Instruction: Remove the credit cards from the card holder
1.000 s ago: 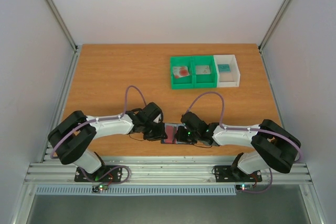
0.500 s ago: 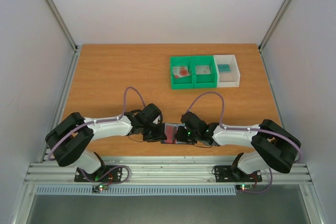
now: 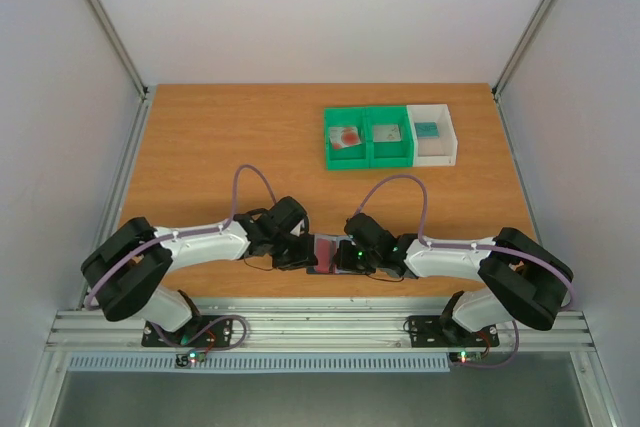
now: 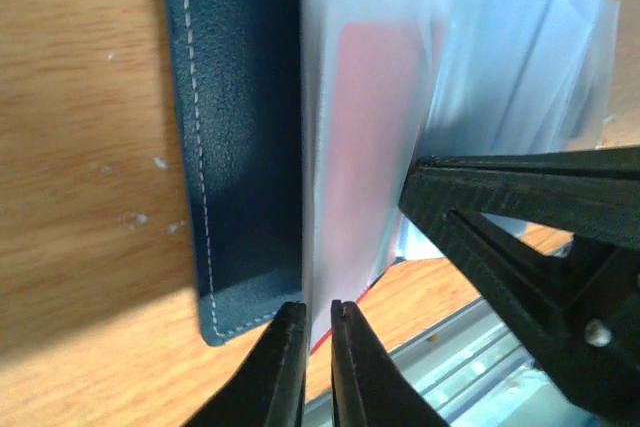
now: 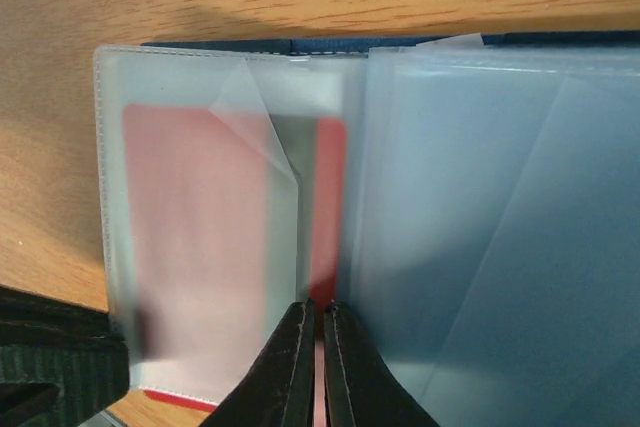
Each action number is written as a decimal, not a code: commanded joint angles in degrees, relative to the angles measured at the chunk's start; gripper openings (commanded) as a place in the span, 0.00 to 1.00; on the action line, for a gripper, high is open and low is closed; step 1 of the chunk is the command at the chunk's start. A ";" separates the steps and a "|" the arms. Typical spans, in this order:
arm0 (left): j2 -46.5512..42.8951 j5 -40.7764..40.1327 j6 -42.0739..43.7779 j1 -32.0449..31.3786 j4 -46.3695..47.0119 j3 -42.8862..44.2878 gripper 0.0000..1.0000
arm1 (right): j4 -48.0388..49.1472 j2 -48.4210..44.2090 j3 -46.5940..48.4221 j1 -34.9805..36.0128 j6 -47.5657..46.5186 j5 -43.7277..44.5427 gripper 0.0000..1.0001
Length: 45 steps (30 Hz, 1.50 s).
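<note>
card holder lies open at the near edge of the table; left hand and right hand each clamp it by a clear sleeve (red card inside).

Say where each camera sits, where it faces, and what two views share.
Top external: above, behind, looking down on the table; left arm and right arm show.
Left wrist: on the left arm, facing the card holder; left end effector shows.
Right wrist: on the right arm, facing the clear sleeves; right end effector shows.
Both wrist views share the red card.

No legible text or labels
</note>
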 commanded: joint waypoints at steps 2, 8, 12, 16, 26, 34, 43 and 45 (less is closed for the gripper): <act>-1.95 -0.15 -0.03 -0.29 1.13 -0.23 0.00 | -0.55 0.13 0.18 0.51 -0.02 1.66 0.06; -1.15 0.35 -0.50 -0.36 1.87 -0.47 0.00 | -0.43 0.05 0.03 0.51 0.14 1.59 0.06; -2.31 -0.30 0.04 -0.36 0.94 0.77 0.00 | 0.41 -0.04 -0.40 0.51 0.55 1.15 0.05; -3.53 0.69 0.70 -0.44 1.61 2.12 0.00 | 1.85 -0.71 -0.86 0.51 0.62 0.80 0.07; -0.19 2.67 3.12 -2.28 2.86 6.04 0.01 | 4.77 -3.19 -2.84 0.51 0.95 2.00 0.10; 3.07 1.98 5.63 -4.23 1.17 9.75 0.04 | 6.39 -3.92 -4.33 0.55 1.17 3.21 0.08; 6.72 2.14 5.09 -4.23 3.91 9.24 0.06 | 1.09 -11.98 -5.70 0.51 0.31 6.83 0.08; 6.41 1.21 5.22 -4.23 3.24 9.36 0.12 | 1.13 -12.12 -5.71 0.51 0.25 7.06 0.08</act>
